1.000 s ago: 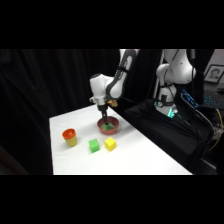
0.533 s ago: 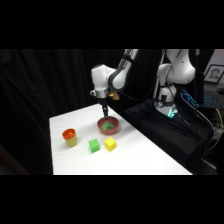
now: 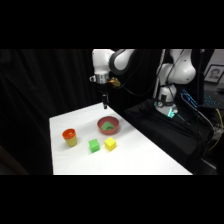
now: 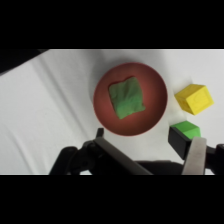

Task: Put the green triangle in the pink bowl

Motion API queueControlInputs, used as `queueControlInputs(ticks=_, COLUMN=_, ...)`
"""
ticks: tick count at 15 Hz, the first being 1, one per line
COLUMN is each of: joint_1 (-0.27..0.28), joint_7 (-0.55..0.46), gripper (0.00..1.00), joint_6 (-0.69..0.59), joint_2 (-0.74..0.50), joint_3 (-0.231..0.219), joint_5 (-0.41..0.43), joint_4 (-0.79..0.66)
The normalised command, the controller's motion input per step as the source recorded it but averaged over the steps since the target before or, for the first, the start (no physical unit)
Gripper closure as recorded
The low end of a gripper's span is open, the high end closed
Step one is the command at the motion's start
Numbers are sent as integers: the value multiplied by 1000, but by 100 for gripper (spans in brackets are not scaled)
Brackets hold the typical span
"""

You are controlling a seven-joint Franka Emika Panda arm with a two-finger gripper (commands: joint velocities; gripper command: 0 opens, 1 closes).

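Where it lies — green triangle inside pink bowl.

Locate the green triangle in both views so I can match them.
Side view: green triangle lies inside the pink bowl, mid-table, below the raised claw.
Wrist view: green triangle at picture centre, inside the pink bowl.
Shared landmark: yellow cube, beside the bowl, next to the green cube.
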Motion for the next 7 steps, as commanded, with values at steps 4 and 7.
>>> queueControlInputs(ticks=4, joint_1=-43, joint_7=-40, gripper=0, joint_6=-135, joint_2=-403, joint_3=-29, joint_5=-72, joint_4=-89)
queueControlInputs(ticks=7, joint_1=-34, joint_7=80, gripper=0, joint_6=-70, joint_2=-281, joint_3=13, joint_5=-169, joint_4=-55)
